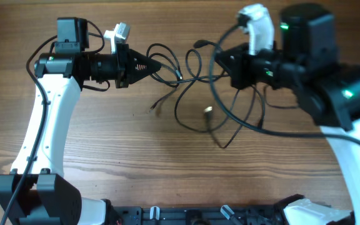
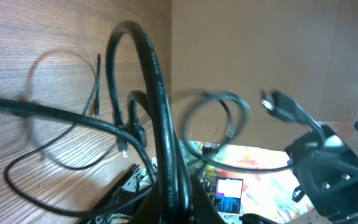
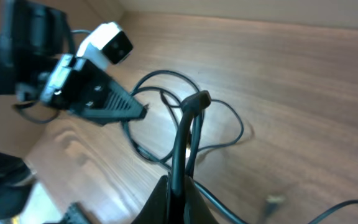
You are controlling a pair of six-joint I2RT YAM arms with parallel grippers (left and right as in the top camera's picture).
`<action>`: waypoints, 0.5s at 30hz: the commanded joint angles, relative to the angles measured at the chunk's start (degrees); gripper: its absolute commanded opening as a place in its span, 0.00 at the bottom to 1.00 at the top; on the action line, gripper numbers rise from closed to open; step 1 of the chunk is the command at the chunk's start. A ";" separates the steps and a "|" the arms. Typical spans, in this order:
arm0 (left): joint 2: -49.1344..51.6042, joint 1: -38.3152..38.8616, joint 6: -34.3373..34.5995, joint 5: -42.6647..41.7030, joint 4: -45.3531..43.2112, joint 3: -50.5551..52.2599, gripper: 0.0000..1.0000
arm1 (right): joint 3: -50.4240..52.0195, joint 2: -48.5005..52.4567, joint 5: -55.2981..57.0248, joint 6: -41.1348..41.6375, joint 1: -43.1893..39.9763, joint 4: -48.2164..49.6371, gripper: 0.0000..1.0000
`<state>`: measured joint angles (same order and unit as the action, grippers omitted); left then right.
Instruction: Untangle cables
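Early stage, I'd say. The cables (image 1: 192, 78) are one crossed mess of loops in the middle of the bench (image 1: 105, 137), between the two arms, with nothing separated out yet. The left fingers (image 1: 147, 62) are pressed together, pinching a strand at the left edge of the tangle; in the left wrist view that strand arches up out of the grip. The right fingers (image 3: 160, 208) are clamped on another strand at the right side, which rises from the grip and bends over at the top. Part of the bundle looks lifted off the wood between the two grips, and the rest lies on the bench. A loose silver plug (image 1: 208, 112) swings in the air below the tangle, and a dark plug end (image 1: 200, 44) pokes out at the top. I can't tell how many separate cords there are. Left to do: pull the crossings apart and lay each cord out on its own, so nearly all of the job remains. There are no containers, bins or trays in any view, so nothing is held in one.
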<state>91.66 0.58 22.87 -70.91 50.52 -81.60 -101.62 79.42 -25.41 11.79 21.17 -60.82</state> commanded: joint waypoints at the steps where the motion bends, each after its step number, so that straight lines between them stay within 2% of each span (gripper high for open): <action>1: -0.46 -0.50 -0.11 1.22 -0.15 -0.48 0.04 | -0.42 -0.26 -7.48 1.14 -2.97 -2.99 0.04; 3: -0.46 -0.50 -0.09 1.42 -0.17 -0.48 0.04 | -0.35 0.61 -3.04 1.95 -3.19 -8.17 0.04; 8: -0.46 -0.55 -0.07 0.79 -3.65 -0.48 0.04 | 1.62 5.84 26.38 13.07 -3.19 -21.86 0.05; 10: -0.46 -0.87 -0.09 0.46 -5.20 -0.48 0.04 | 2.82 8.15 33.11 15.63 -3.19 -23.06 0.04; 15: -0.48 -3.13 -0.15 -1.62 -8.00 -0.48 0.04 | 3.87 14.01 34.71 15.17 -3.61 -19.28 0.04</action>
<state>91.66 -0.73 22.87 -70.15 43.59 -81.60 -98.08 91.35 3.77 25.43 18.17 -81.76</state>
